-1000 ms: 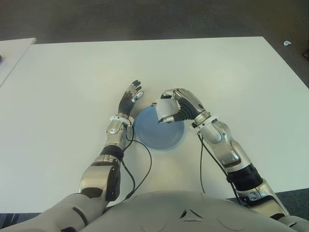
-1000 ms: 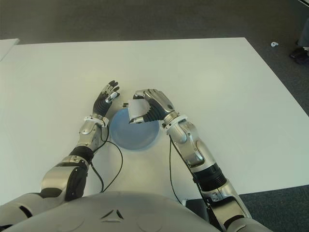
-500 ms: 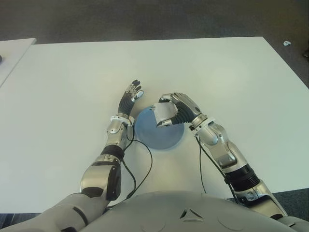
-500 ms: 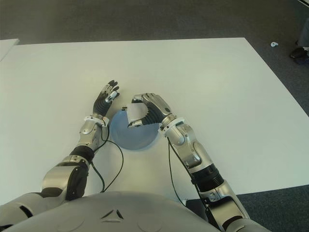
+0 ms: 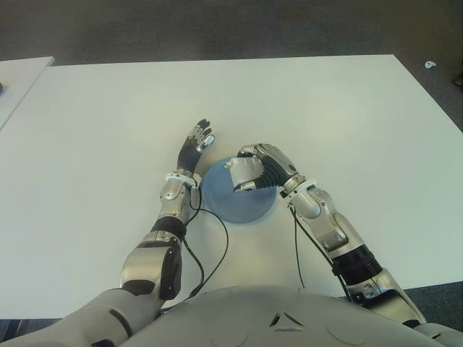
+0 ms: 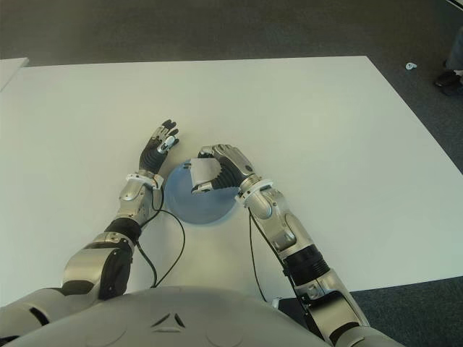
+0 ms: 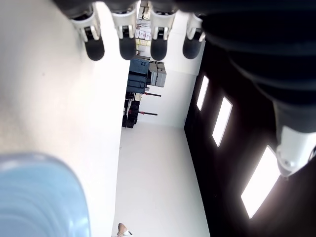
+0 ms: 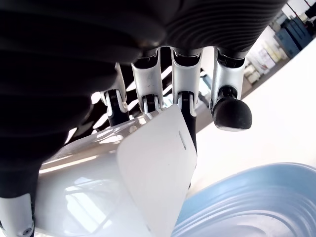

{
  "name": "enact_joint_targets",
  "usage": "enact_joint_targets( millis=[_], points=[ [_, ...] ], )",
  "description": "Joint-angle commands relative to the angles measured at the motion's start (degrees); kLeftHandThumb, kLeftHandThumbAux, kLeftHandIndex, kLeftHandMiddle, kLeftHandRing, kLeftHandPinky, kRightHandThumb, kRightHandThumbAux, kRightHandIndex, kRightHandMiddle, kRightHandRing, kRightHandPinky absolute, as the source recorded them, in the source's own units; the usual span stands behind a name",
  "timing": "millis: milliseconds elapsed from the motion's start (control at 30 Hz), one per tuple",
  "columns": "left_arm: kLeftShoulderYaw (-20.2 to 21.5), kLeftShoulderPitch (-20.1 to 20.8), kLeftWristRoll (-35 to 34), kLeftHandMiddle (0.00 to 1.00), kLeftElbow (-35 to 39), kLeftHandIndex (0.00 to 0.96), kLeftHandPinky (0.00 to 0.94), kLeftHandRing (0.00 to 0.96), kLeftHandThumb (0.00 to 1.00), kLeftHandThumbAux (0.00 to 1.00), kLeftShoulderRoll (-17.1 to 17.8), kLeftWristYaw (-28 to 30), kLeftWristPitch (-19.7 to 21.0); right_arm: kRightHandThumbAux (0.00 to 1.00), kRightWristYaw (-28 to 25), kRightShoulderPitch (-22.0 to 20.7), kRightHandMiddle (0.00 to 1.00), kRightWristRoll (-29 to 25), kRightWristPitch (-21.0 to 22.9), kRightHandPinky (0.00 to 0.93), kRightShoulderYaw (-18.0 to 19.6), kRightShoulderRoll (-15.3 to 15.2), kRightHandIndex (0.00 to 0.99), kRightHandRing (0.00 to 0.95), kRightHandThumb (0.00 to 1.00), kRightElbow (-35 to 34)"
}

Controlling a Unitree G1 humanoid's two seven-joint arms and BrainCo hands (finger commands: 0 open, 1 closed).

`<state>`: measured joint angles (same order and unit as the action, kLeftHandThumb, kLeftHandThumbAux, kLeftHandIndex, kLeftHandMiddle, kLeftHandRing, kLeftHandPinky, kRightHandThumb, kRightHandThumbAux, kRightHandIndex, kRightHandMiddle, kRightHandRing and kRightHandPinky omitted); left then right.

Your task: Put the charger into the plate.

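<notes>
A light-blue round plate lies on the white table in front of me. My right hand hovers over the plate's far half with its fingers curled around a white, boxy charger. In the right wrist view the charger is pinched between the fingers and the palm, with the plate's rim just beneath. My left hand shows just left of the plate's far edge, fingers stretched out and holding nothing.
The white table spreads wide on all sides. Black cables run from both wrists across the near table. A second white table's corner shows at the far left. Dark floor lies beyond the far edge.
My right hand has lowered the charger a little, staying over the plate's far half. The left hand has stayed put.
</notes>
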<state>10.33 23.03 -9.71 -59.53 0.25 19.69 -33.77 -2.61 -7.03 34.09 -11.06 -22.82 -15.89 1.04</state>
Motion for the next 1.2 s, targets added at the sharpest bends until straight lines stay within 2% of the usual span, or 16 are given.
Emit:
enact_joint_targets(
  millis=[33,200,300,367,433,467,500,533,567,600,633,700,867,1000,1200],
  points=[
    [0.2,-1.8,-0.4,0.06,-1.1,0.0,0.062,0.052,0.041,0.518,-0.6,0.3,1.6,0.676,1.1,-1.1,0.537,-2.2,-1.2,0.841,1.7,0.9,0.402,0.855,0.857,2.0],
    [0.3,-1.9,-0.6,0.061,-0.8,0.0,0.063,0.052,0.036,0.516,-0.7,0.5,1.6,0.678,-0.8,-1.0,0.536,-4.6,0.1,0.821,2.8,1.6,0.396,0.84,0.855,1.0],
    [0.2,-1.9,-0.7,0.062,-0.7,0.0,0.064,0.053,0.032,0.515,-0.7,0.6,1.7,0.678,-2.1,-1.4,0.543,-6.4,-0.3,0.776,3.2,1.8,0.397,0.823,0.854,0.9],
    [0.2,-1.9,-0.8,0.063,-0.7,0.0,0.071,0.055,0.03,0.514,-0.7,0.8,2.1,0.676,-3.5,-1.8,0.568,-8.3,-1.4,0.711,3.4,1.7,0.402,0.783,0.854,1.0],
    [0.3,-1.9,-1.0,0.064,-0.7,0.0,0.08,0.059,0.033,0.513,-0.7,0.9,2.5,0.674,-5.1,-2.1,0.524,-9.9,-2.9,0.623,3.4,1.3,0.414,0.688,0.85,1.3],
    [0.3,-1.9,-1.1,0.065,-0.6,0.0,0.09,0.062,0.036,0.513,-0.7,1.0,2.7,0.597,-5.7,-2.2,0.461,-10.4,-3.6,0.537,3.4,1.1,0.331,0.583,0.789,1.5],
    [0.4,-1.8,-1.2,0.066,-0.6,0.0,0.093,0.064,0.037,0.513,-0.7,1.2,2.8,0.569,-6.3,-2.5,0.438,-10.8,-4.7,0.507,3.2,0.6,0.301,0.545,0.767,1.7],
    [0.5,-1.8,-1.3,0.068,-0.6,0.0,0.106,0.069,0.042,0.514,-0.7,1.3,3.0,0.47,-6.8,-2.6,0.347,-11.0,-5.4,0.389,3.2,0.3,0.222,0.411,0.674,1.8],
    [0.7,-1.8,-1.5,0.07,-0.5,0.0,0.115,0.072,0.046,0.514,-0.8,1.4,3.0,0.407,-7.4,-2.8,0.289,-11.1,-6.3,0.313,3.1,-0.3,0.172,0.324,0.614,1.6],
    [0.8,-1.8,-1.8,0.071,-0.5,0.0,0.119,0.074,0.048,0.515,-0.8,1.6,3.1,0.37,-8.2,-3.0,0.254,-11.0,-7.3,0.265,3.0,-1.2,0.146,0.277,0.578,1.2],
    [0.9,-1.8,-2.0,0.073,-0.5,0.0,0.124,0.078,0.054,0.517,-0.9,1.7,3.2,0.303,-8.7,-3.2,0.189,-11.0,-8.0,0.179,3.0,-1.7,0.103,0.192,0.519,1.0],
    [1.1,-1.8,-2.2,0.074,-0.5,0.0,0.129,0.082,0.061,0.52,-0.9,1.9,3.3,0.228,-9.6,-3.3,0.106,-11.1,-8.9,0.084,3.2,-2.3,0.052,0.094,0.454,0.7],
    [1.2,-2.0,-2.5,0.074,-0.3,0.006,0.128,0.083,0.066,0.528,-1.0,2.4,3.0,0.164,-11.4,-4.1,0.017,-11.0,-10.7,0.013,3.5,-4.1,0.008,0.015,0.382,0.7],
    [1.0,-2.1,-2.3,0.072,-0.3,0.013,0.123,0.08,0.063,0.532,-0.9,2.4,2.6,0.15,-11.4,-5.1,0.003,-10.0,-12.7,0.002,3.2,-5.2,0.001,0.003,0.336,2.1],
    [0.8,-2.1,-2.0,0.068,-0.3,0.016,0.114,0.073,0.052,0.533,-0.8,2.2,2.4,0.145,-11.9,-5.4,0.0,-10.7,-13.6,0.0,3.4,-5.7,0.0,0.0,0.317,2.6]
  ],
)
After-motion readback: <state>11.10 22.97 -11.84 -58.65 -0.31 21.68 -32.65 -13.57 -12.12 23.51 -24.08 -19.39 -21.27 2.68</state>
